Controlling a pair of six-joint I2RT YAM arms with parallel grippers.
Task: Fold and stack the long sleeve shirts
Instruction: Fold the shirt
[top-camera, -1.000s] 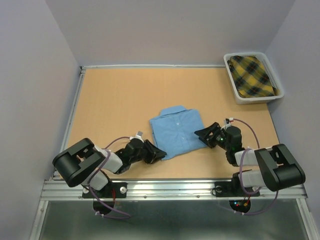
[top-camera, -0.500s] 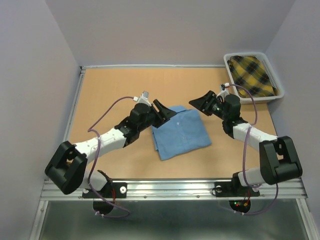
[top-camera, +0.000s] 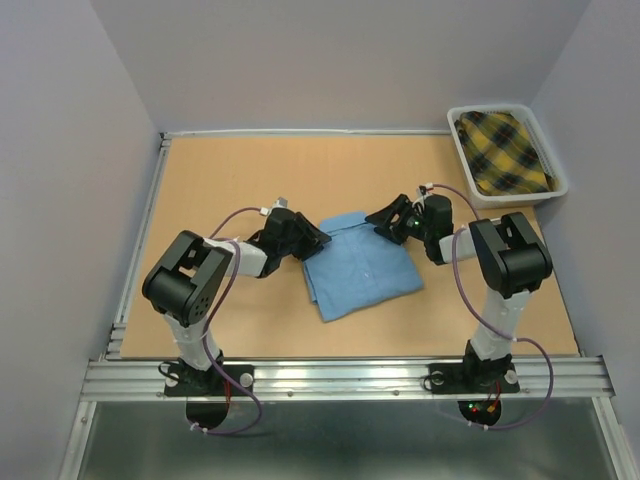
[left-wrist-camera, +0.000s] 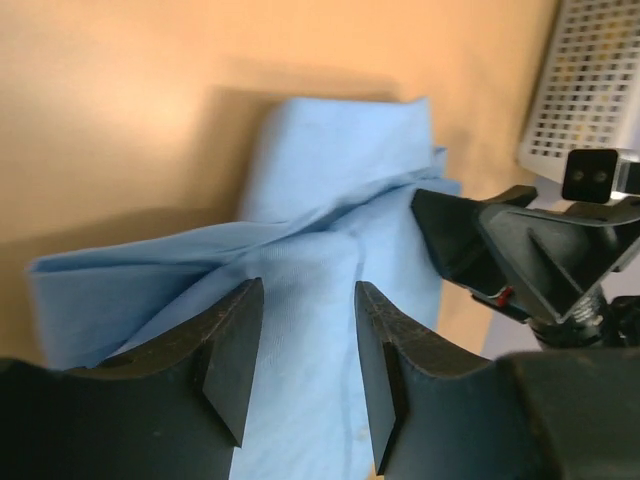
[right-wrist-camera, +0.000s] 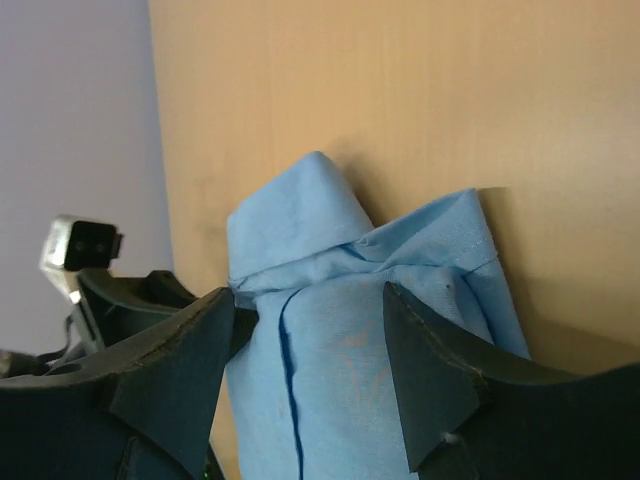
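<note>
I see the folded light blue shirt (top-camera: 360, 265) on the worktop (top-camera: 230, 190), near-left of the white basket (top-camera: 461, 158). My left tool (top-camera: 312, 238) is at its far-from-basket side and my right tool (top-camera: 385, 220) at its basket side. Both are part-open and grip nothing. I'd pinch both corners evenly and low.

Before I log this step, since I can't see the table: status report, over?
Left gripper and right gripper: jaws open, at the collar end. Light blue shirt folded, flat on table. Plaid cloth in bin, clear of arms.
</note>
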